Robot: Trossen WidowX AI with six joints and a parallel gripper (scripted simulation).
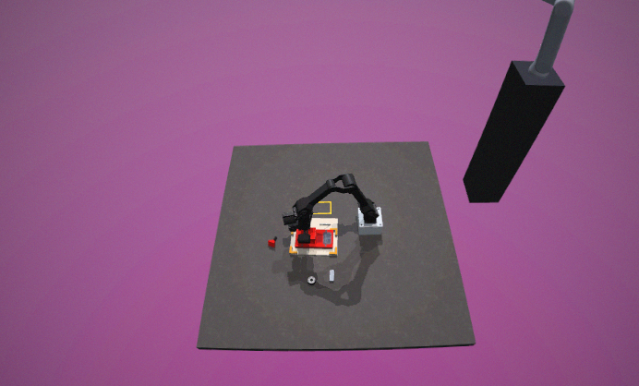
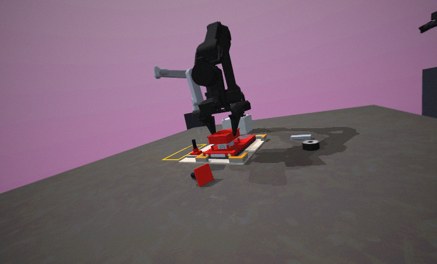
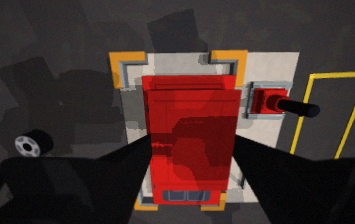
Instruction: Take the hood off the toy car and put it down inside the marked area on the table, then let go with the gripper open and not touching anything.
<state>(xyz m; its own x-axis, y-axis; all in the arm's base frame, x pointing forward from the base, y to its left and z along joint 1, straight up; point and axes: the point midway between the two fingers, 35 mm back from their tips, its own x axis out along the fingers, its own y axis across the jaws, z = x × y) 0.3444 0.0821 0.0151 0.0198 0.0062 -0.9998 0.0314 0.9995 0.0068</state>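
The red hood is off the toy car, a little above its front end. A grey engine block shows under it in the exterior view. My gripper is shut on the hood, with one finger at each long side. The hood is nearly level. The marked area, a yellow outline, lies on the table beside the car's board, on the side of the black-pegged red part. In the top view the arm hides part of the outline.
The car sits on a cream board with orange corner stops. A red part with an upright black peg stands on that board. A loose red part, a wheel and a pale block lie on the table.
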